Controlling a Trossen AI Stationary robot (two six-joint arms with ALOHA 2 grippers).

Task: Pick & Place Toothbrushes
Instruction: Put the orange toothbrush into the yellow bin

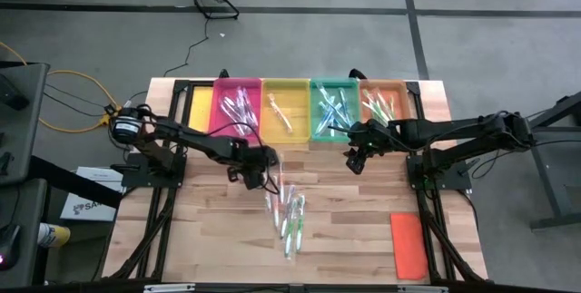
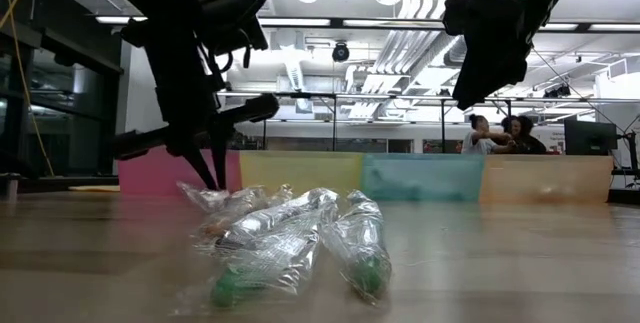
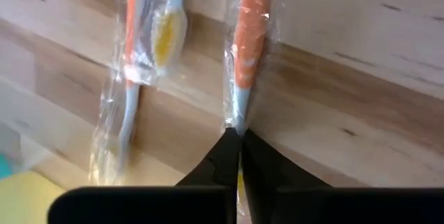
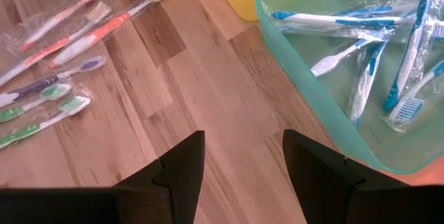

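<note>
Several plastic-wrapped toothbrushes (image 1: 286,207) lie in a loose pile on the wooden table; they also show in the low view (image 2: 290,238). My left gripper (image 1: 257,177) stands at the pile's far left end, pointing down (image 2: 212,178), and is shut on an orange-handled wrapped toothbrush (image 3: 250,37). My right gripper (image 1: 354,161) is open and empty (image 4: 243,175) above the table, just in front of the teal tray (image 4: 312,106), which holds blue toothbrushes (image 4: 361,23). My left gripper pinches the orange-handled toothbrush at its thin whitish end (image 3: 238,116), wrapper and all, between its two fingertips. The fingers come from above, pointing down. The toothbrush runs straight away from the fingertips. Whether it is clear of the table, I cannot tell.
Four trays stand in a row at the far edge: pink (image 1: 218,116), yellow (image 1: 269,125), teal (image 1: 315,130) and orange (image 1: 402,89), each with toothbrushes. A flat orange lid (image 1: 408,243) lies at the near right. A second orange toothbrush (image 3: 132,64) lies beside the held one.
</note>
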